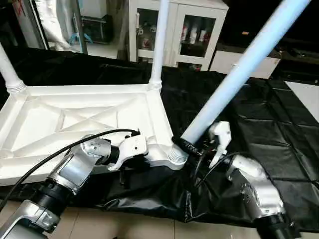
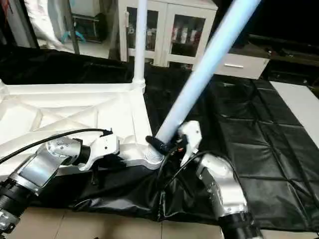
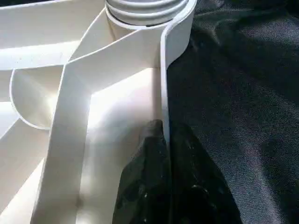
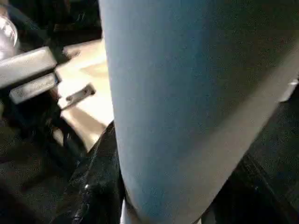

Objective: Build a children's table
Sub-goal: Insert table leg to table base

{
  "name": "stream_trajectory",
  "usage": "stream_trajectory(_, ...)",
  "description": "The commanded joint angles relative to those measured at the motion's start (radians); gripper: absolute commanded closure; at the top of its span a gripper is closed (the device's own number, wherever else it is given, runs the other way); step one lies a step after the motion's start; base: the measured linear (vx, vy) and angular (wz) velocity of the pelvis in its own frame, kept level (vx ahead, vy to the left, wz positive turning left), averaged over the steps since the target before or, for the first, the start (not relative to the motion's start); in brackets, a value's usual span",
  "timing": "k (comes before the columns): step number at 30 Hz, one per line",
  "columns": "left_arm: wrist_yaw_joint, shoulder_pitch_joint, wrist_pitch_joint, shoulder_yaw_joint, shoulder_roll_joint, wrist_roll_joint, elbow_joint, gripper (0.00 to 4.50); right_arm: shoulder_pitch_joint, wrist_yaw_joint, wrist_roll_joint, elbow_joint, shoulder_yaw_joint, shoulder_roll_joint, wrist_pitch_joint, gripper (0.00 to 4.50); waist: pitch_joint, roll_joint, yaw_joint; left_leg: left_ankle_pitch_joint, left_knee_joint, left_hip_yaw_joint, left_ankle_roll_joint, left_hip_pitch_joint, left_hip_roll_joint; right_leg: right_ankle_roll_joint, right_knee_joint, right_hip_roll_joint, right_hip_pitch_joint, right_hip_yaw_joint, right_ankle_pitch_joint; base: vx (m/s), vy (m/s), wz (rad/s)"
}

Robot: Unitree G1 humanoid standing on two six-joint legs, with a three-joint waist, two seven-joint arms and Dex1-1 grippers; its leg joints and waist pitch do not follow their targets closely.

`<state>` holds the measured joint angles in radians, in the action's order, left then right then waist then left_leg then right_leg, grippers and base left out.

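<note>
— Where did the big pieces lie for you?

— The tabletop (image 1: 75,117) lay ribbed side up on the black sheet (image 1: 279,129), two legs already upright in its far sockets. Your third leg (image 1: 239,74) stood in the near corner socket (image 1: 178,154), its long axis leaning up and away to your right.

— And your end effectors?

— Your right end effector (image 1: 192,145) was clamped around that leg's base. Your left end effector (image 3: 163,177) was pinched shut on the tabletop's rim wall, just beside the socket.
</note>
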<state>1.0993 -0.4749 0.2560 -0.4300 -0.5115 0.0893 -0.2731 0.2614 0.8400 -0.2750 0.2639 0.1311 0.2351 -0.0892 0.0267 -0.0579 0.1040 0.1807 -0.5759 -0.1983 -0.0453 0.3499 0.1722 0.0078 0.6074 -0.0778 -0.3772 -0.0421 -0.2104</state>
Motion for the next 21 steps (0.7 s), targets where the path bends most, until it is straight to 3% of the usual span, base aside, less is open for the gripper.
stream_trajectory(1,-0.013,-0.004,-0.021,-0.007,0.014,0.002,0.003,4.50,-0.024,0.022,0.109,0.119,0.086,0.050,-0.138,2.66,-0.019,0.011,-0.011,0.522,0.095,0.052,-0.067,-0.024,0.066,-0.095,-0.108,-0.080,-0.010,0.046,-0.528,0.000,0.000,0.00)
stream_trajectory(3,-0.012,-0.001,-0.020,-0.006,0.013,0.002,0.005,4.50,-0.004,0.032,0.110,0.125,0.095,0.057,-0.164,2.66,-0.022,0.009,-0.012,0.529,0.093,0.050,-0.069,-0.030,0.067,-0.094,-0.109,-0.079,-0.016,0.046,-0.523,0.000,0.000,0.00)
stream_trajectory(4,-0.010,0.001,-0.019,-0.006,0.013,0.000,0.008,4.50,0.014,0.041,0.112,0.130,0.103,0.061,-0.184,2.66,-0.021,0.006,-0.015,0.529,0.095,0.051,-0.069,-0.024,0.066,-0.097,-0.109,-0.079,-0.013,0.046,-0.521,0.000,0.000,0.00)
stream_trajectory(9,-0.005,0.002,-0.016,-0.004,0.012,-0.002,0.009,4.50,0.042,0.054,0.106,0.145,0.119,0.066,-0.249,2.67,-0.022,0.008,-0.015,0.529,0.097,0.050,-0.072,-0.026,0.068,-0.104,-0.107,-0.080,-0.014,0.046,-0.486,0.000,0.000,0.00)
stream_trajectory(12,-0.005,0.001,-0.017,-0.002,0.014,-0.001,0.005,4.50,0.061,0.027,0.112,0.192,0.119,0.054,-0.242,2.67,-0.021,0.006,-0.017,0.538,0.096,0.050,-0.073,-0.027,0.067,-0.104,-0.110,-0.082,-0.017,0.046,-0.503,0.000,0.000,0.00)
stream_trajectory(16,-0.011,0.003,-0.018,0.000,0.018,0.001,0.007,4.50,0.050,0.002,0.131,0.222,0.124,0.045,-0.216,2.67,-0.017,0.004,-0.022,0.578,0.096,0.056,-0.076,-0.029,0.067,-0.077,-0.120,-0.086,-0.021,0.044,-0.599,0.000,0.000,0.00)
stream_trajectory(20,-0.018,0.011,-0.022,0.003,0.020,0.002,0.012,4.50,0.002,-0.010,0.153,0.208,0.137,0.046,-0.195,2.67,-0.018,0.007,-0.026,0.628,0.102,0.064,-0.087,-0.031,0.068,-0.058,-0.126,-0.084,-0.021,0.038,-0.615,0.000,0.000,0.00)
stream_trajectory(21,-0.018,0.010,-0.023,0.003,0.020,0.003,0.010,4.50,-0.003,-0.017,0.151,0.207,0.132,0.042,-0.190,2.67,-0.017,0.016,-0.026,0.647,0.105,0.066,-0.094,-0.033,0.069,-0.061,-0.125,-0.082,-0.022,0.038,-0.598,0.000,0.000,0.00)
